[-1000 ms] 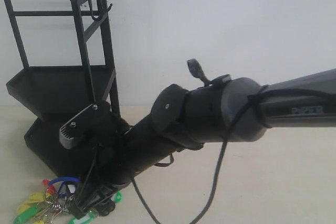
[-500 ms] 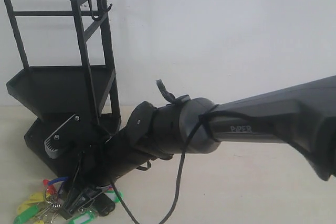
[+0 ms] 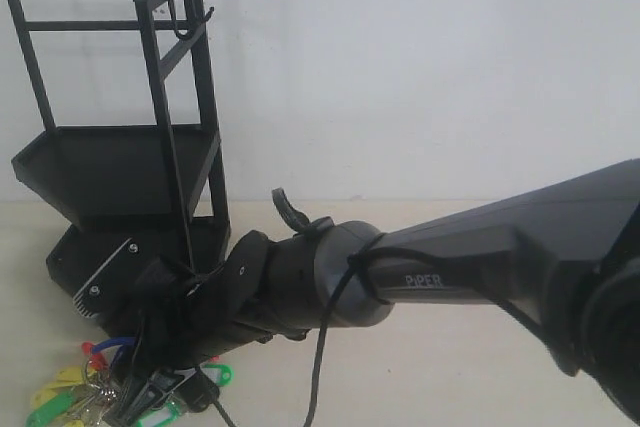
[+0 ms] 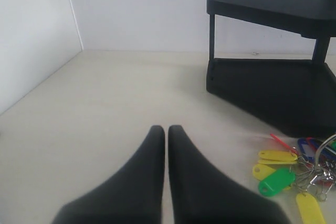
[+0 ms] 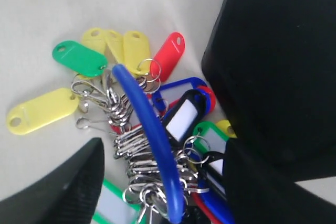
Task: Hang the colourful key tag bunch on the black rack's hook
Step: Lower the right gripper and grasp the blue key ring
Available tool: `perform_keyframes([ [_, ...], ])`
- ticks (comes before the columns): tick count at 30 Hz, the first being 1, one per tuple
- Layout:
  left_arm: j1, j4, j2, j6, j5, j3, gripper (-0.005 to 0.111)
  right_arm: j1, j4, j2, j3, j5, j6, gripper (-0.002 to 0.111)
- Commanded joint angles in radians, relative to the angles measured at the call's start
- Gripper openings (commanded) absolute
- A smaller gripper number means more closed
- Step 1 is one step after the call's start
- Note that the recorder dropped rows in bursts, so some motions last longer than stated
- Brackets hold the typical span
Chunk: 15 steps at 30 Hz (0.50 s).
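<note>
The colourful key tag bunch [image 3: 70, 387] lies on the table in front of the black rack [image 3: 120, 157]. The hook [image 3: 180, 25] hangs from the rack's top bar, empty. My right gripper [image 3: 150, 395] reaches across to the left and is low over the bunch. In the right wrist view this gripper [image 5: 163, 182] is open, its fingers [image 5: 68, 187] on either side of the blue loop [image 5: 152, 135] and the silver rings. My left gripper [image 4: 165, 129] is shut and empty, above the table beside the bunch [image 4: 291, 174].
The rack's lower tray [image 5: 283, 51] stands right beside the right gripper's finger. A white wall [image 3: 420, 67] runs behind the rack. In the left wrist view, bare table [image 4: 121, 93] stretches towards a side wall.
My right arm has come down and to the left, bringing its gripper from just above the bunch to around the blue loop. The bunch has not moved.
</note>
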<state>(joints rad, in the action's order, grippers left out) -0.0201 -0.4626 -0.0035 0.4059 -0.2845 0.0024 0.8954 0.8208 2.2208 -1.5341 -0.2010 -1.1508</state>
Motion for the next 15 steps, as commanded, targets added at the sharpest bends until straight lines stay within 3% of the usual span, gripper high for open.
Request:
perform_keyframes([
  [1,-0.001,0.000,0.004,0.006,0.001,-0.002,0.004,0.006,0.004,0.004,-0.008,0.017,-0.019,0.062],
  [8,-0.001,0.000,0.004,0.006,0.001,-0.002,0.004,0.012,0.004,0.004,-0.014,0.018,-0.018,0.060],
  [10,-0.001,0.000,0.004,0.006,0.001,-0.002,0.004,0.012,0.004,0.004,-0.014,0.007,-0.018,0.045],
  [15,-0.001,0.000,0.004,0.006,0.001,-0.002,0.004,0.012,0.004,0.004,-0.014,-0.030,-0.048,0.022],
])
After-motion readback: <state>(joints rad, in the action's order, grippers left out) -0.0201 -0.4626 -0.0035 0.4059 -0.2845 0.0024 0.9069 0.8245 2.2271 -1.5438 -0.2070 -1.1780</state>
